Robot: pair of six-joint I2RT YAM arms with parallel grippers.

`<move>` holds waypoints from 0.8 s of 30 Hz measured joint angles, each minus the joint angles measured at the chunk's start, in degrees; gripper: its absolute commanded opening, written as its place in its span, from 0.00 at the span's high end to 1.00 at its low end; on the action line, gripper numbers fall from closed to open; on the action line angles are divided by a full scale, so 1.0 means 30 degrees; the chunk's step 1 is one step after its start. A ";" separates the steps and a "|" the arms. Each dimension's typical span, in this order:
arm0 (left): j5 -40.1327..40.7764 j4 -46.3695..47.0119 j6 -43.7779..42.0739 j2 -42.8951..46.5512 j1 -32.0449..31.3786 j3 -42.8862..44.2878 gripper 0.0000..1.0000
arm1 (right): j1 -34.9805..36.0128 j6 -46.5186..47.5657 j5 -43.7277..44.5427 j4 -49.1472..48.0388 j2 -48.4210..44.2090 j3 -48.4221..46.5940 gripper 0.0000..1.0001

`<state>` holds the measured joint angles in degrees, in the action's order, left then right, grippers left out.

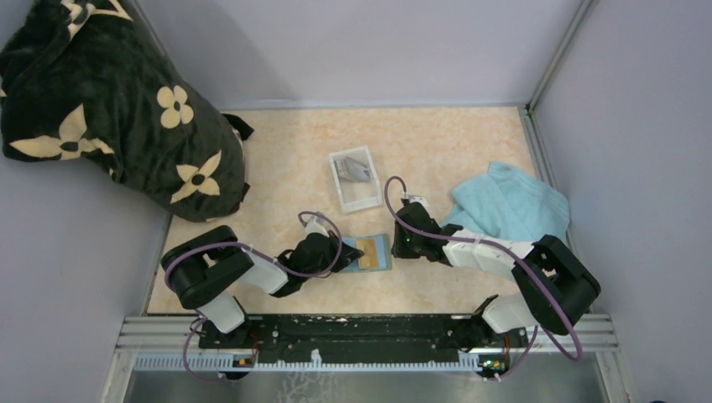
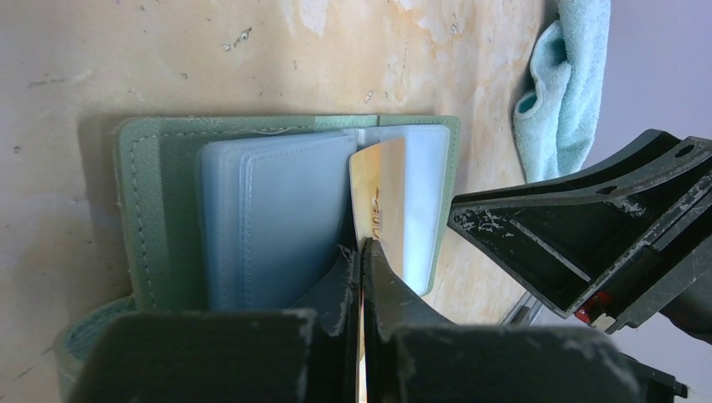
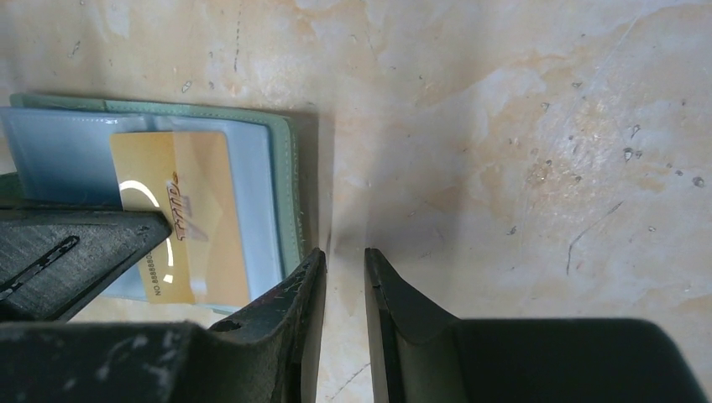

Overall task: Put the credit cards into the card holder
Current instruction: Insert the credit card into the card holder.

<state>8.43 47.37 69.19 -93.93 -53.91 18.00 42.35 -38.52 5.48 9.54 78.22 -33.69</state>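
Item: orange-yellow credit card [image 2: 379, 189], thin, stiff, light, probably slick. Best pinched by a long edge (as now).
Location: against the pale-blue sleeves of the open card holder [image 2: 159, 210].
Pose: left gripper [image 2: 362, 252] reaches low and is clamped on the card. The right gripper [image 3: 344, 277] is narrowly parted and empty, just beside the holder's edge.

Card holder [image 2: 159, 210] grey-green, blue inside; card [image 2: 379, 193] orange-yellow.

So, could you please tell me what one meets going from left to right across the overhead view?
Bag → card holder → right gripper → towel
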 measured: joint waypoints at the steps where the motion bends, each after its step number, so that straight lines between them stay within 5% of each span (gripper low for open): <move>1: -0.0007 -0.0044 -0.0015 -0.0007 0.0000 0.0022 1.00 | 0.0007 0.0007 -0.0087 0.0000 -0.0022 0.0022 0.76; 24: -0.0036 -0.1304 -0.0306 0.0233 0.0000 0.0583 1.00 | 0.0393 0.0175 -0.0729 0.0874 -0.0750 0.0350 0.77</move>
<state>8.32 43.46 68.27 -93.23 -53.91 19.75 43.53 -38.00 3.29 12.16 75.96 -32.64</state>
